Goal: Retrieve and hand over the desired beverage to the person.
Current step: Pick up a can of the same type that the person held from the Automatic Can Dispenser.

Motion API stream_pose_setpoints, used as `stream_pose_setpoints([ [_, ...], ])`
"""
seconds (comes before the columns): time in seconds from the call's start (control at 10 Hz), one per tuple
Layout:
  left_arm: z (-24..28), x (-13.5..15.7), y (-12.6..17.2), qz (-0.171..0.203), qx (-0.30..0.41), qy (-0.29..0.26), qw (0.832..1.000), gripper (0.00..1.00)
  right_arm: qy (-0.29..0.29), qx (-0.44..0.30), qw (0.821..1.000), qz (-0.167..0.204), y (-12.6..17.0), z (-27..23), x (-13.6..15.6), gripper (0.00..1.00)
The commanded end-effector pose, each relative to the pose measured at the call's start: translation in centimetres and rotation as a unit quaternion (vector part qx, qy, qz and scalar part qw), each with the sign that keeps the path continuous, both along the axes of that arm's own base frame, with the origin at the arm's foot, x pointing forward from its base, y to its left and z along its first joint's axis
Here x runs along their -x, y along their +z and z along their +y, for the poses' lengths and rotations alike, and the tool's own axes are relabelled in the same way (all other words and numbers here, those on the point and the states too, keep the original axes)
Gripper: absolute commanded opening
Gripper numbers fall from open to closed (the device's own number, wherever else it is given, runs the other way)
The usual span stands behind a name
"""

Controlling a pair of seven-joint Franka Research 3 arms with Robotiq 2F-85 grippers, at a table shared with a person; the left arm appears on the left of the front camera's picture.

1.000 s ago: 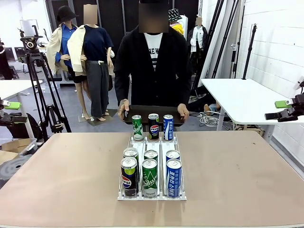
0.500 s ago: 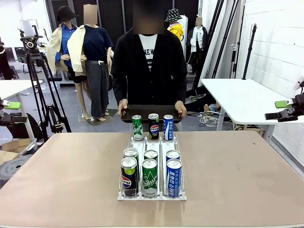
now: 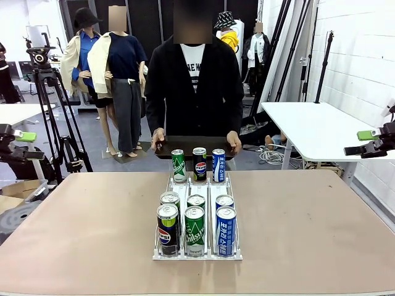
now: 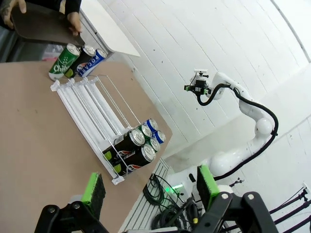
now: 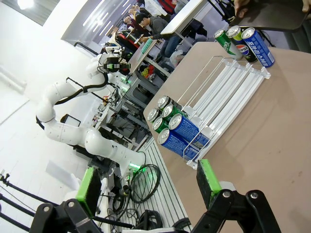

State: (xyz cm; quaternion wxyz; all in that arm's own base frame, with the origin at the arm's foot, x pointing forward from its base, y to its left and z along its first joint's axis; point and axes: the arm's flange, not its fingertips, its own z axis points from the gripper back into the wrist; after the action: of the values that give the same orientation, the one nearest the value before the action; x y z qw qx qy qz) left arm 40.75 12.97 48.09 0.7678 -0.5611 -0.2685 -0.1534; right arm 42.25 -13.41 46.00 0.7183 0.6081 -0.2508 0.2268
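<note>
A white wire rack (image 3: 197, 185) lies along the middle of the table. At its near end stand six cans in two rows, fronted by a Pepsi can (image 3: 167, 229), a green can (image 3: 194, 230) and a blue can (image 3: 226, 230). At the far end stand a green can (image 3: 178, 166), a Pepsi can (image 3: 199, 164) and a blue can (image 3: 218, 164). The person (image 3: 196, 80) stands behind them, both hands on a dark tray (image 3: 196, 145). My left gripper (image 3: 15, 140) (image 4: 150, 187) hovers open off the table's left side. My right gripper (image 3: 361, 143) (image 5: 148, 183) hovers open off the right side. Both are empty.
Broad bare tabletop (image 3: 80, 222) lies on both sides of the rack. A camera tripod (image 3: 46, 92) stands at the back left, and a white side table (image 3: 308, 126) at the back right. White brick wall runs along the right.
The person has shifted slightly left and stands more upright with the tray. My left gripper has edged a little into the picture. The cans have not moved.
</note>
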Motion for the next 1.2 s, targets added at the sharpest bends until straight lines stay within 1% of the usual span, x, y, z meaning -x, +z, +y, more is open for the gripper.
stream_pose_setpoints([
  [0.0,-2.9,0.6,1.4,0.044,-0.032,-0.008,0.998,1.0,0.001,-0.004,1.0,-0.006,0.0,0.1,0.2,1.0],
  [0.3,-7.8,0.9,2.6,0.059,-0.067,-0.053,0.995,1.0,0.001,-0.004,1.0,-0.006,0.0,0.1,0.2,1.0],
  [0.5,-11.5,1.7,3.5,0.059,-0.093,-0.062,0.992,1.0,0.001,-0.004,1.0,-0.006,0.0,0.1,0.2,1.0],
  [0.7,-15.1,2.5,4.8,0.057,-0.134,-0.073,0.987,1.0,0.001,-0.004,1.0,-0.006,0.0,0.1,0.2,1.0],
  [1.1,-22.7,2.7,5.9,0.066,-0.223,-0.084,0.969,1.0,0.001,-0.004,1.0,-0.006,0.0,0.1,0.2,1.0],
])
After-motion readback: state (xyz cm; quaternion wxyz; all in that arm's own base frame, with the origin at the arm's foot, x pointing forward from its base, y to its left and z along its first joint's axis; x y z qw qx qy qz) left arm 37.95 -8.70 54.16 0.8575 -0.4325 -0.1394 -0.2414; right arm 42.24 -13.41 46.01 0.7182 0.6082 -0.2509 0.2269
